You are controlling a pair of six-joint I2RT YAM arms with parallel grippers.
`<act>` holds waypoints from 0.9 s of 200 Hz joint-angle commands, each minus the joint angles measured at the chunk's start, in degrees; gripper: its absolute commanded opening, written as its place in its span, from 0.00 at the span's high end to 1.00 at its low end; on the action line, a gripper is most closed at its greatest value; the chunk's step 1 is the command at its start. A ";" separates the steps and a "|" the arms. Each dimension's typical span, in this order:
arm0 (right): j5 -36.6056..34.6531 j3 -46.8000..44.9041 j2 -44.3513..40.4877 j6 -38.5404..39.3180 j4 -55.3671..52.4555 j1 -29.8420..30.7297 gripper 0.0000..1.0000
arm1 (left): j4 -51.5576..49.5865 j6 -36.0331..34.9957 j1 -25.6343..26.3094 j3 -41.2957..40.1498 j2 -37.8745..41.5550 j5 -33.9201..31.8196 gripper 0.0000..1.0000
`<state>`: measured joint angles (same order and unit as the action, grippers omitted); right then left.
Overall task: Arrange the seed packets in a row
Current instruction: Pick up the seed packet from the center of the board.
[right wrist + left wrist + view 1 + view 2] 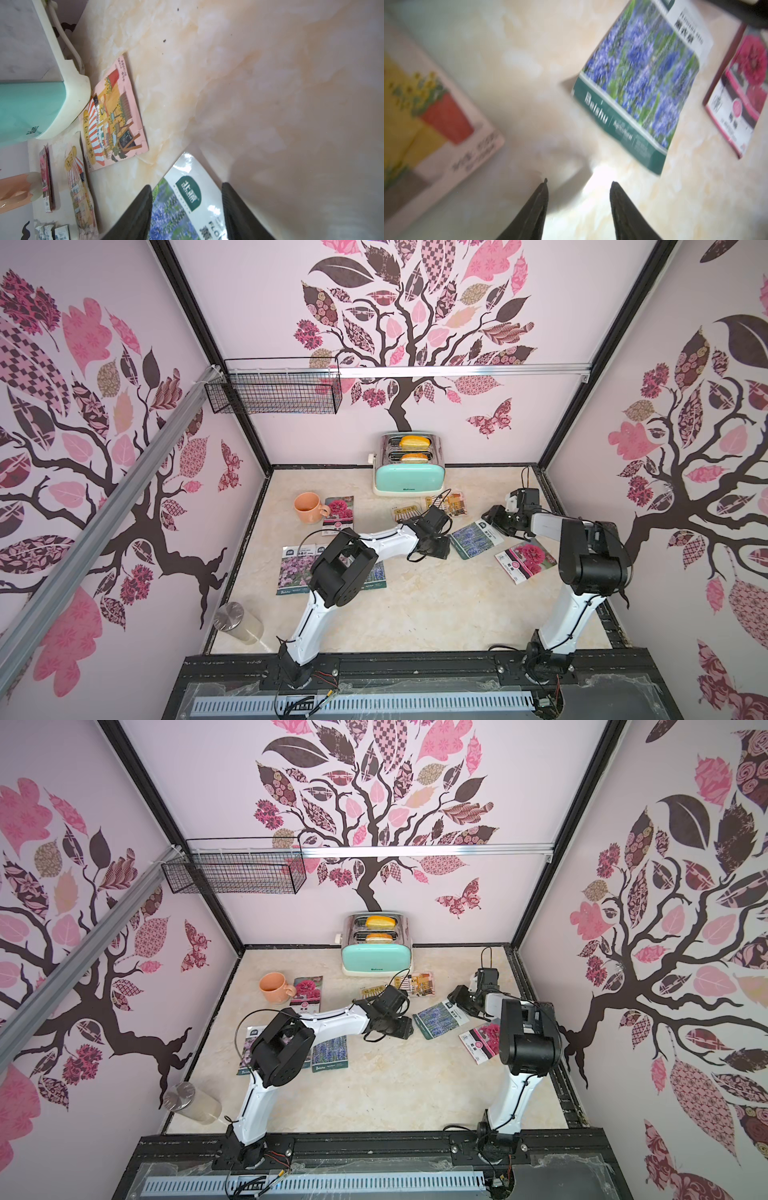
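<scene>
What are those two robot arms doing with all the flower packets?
They are meant to line the seed packets up in a row, but that is not done yet: the packets lie scattered over the table. The right gripper has its jaws open around the white end of a lavender packet. The left gripper hovers beside that packet, jaws open and empty. A shopfront packet lies by the toaster, and a magenta packet by the orange mug.

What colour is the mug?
The mug is peach orange, clearest in a top view.
</scene>
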<state>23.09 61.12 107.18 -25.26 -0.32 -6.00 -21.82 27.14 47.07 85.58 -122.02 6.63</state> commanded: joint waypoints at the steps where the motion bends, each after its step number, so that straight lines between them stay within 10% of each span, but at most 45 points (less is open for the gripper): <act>1: -1.46 -1.41 -7.30 0.39 0.32 0.02 0.42 | 0.00 -1.35 0.31 -2.68 5.33 -6.14 0.45; 180: 4.38 -23.52 -23.40 -5.55 2.37 0.29 0.43 | -8.14 -17.93 -1.67 38.52 -21.16 -4.15 0.38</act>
<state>25.87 38.79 83.20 -29.85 -0.34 -6.00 -29.43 10.35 46.15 120.99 -142.10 1.80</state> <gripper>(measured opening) 0.575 0.616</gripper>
